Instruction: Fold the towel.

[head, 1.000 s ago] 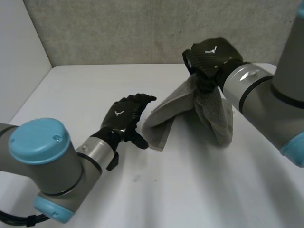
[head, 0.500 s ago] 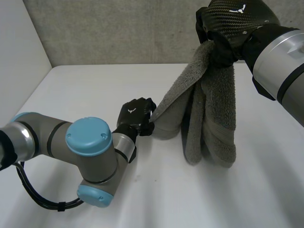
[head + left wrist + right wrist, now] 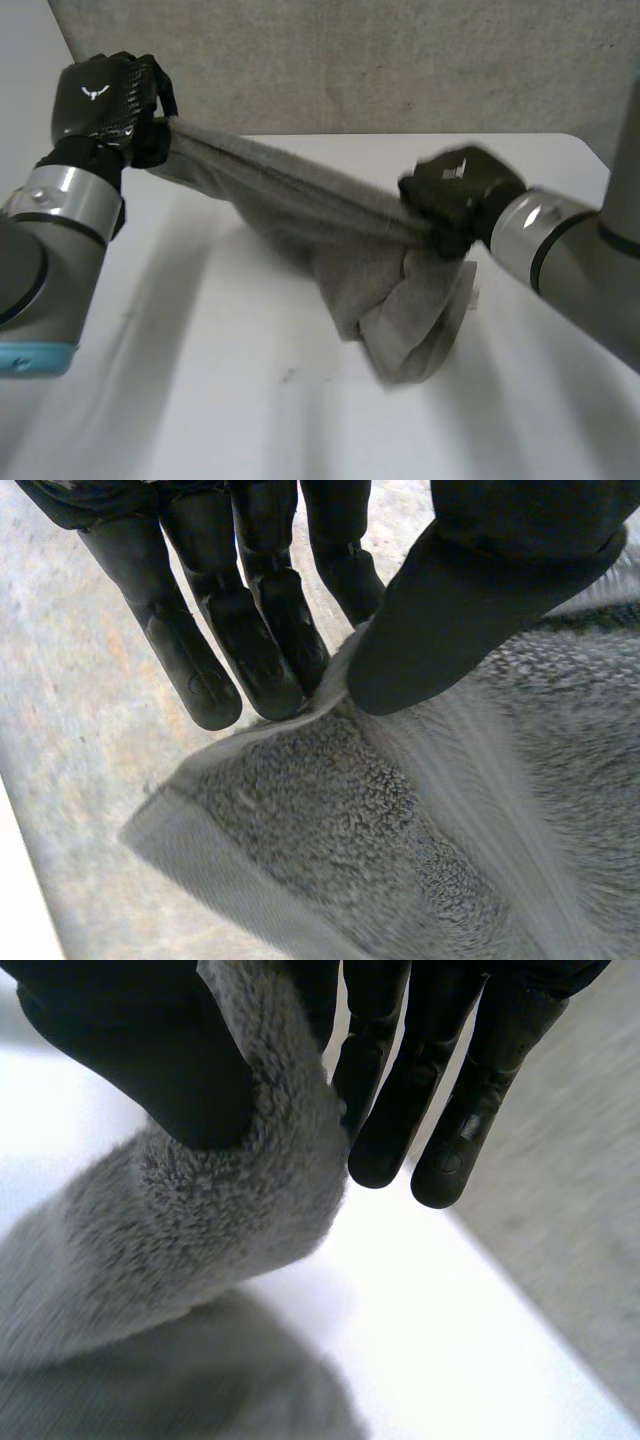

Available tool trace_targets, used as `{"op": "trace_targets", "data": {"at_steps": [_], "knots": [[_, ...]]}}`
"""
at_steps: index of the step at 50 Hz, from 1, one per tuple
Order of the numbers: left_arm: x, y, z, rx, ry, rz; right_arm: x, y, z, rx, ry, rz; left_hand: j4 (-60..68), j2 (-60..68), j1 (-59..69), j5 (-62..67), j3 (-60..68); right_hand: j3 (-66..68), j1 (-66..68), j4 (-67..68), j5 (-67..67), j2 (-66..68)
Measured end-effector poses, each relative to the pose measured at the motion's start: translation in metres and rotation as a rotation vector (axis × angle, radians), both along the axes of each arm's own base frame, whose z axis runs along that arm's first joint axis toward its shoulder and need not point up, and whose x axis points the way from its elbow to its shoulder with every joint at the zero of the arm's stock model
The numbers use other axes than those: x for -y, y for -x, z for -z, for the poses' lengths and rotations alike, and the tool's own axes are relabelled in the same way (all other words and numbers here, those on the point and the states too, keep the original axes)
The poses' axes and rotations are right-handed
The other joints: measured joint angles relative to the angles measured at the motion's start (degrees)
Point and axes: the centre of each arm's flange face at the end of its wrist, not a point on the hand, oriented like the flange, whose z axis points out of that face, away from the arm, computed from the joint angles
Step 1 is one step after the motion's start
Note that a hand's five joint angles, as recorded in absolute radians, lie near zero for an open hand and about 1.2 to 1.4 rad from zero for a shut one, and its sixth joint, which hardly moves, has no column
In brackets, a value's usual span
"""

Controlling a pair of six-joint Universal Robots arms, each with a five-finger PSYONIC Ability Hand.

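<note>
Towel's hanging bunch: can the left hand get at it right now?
Probably not: the left hand is raised, pinching one end of the towel; the bunch hangs under the right hand, which pinches the towel too.

sagging folds of the grey towel (image 3: 400,320) seem to touch the white table (image 3: 250,400).

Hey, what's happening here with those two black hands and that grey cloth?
A two-armed robot is working on folding a grey towel. Its left hand, raised high, pinches the towel near a corner between thumb and fingers. Its right hand, lower over the white table, pinches a bunched part. The towel is pulled taut between them, and the rest sags in a bundle below the right hand. No neat fold is made yet.
</note>
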Motion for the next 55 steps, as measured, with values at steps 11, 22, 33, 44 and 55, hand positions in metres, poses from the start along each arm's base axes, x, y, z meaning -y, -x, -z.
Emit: {"op": "trace_targets", "data": {"at_steps": [11,22,33,44,55], "knots": [[-0.035,-0.002,0.065,0.411,-0.166,0.089,-0.015,0.007,0.063,-0.345,-0.211,-0.110,0.02,0.08,0.20,0.09,0.02,0.00,0.00,0.00,0.49,0.00],[0.003,0.027,0.079,0.458,-0.147,0.117,0.045,-0.025,0.022,-0.153,0.181,-0.029,0.03,0.08,0.49,0.34,0.03,0.00,0.00,0.00,0.55,0.34],[0.054,0.045,-0.130,-0.051,0.635,-0.067,0.079,-0.032,-0.135,0.373,0.969,0.176,0.05,0.08,0.52,0.39,0.04,0.00,0.00,0.00,0.59,0.34],[0.061,0.033,-0.085,-0.017,0.524,-0.079,0.088,-0.017,-0.090,0.173,0.726,0.102,0.05,0.08,0.52,0.50,0.05,0.00,0.00,0.00,0.63,0.34],[0.034,0.022,0.064,0.217,0.107,0.047,0.068,0.004,0.058,-0.295,-0.017,-0.112,0.05,0.08,0.52,0.50,0.07,-15.76,-11.13,-15.90,-12.58,-14.89]]}}
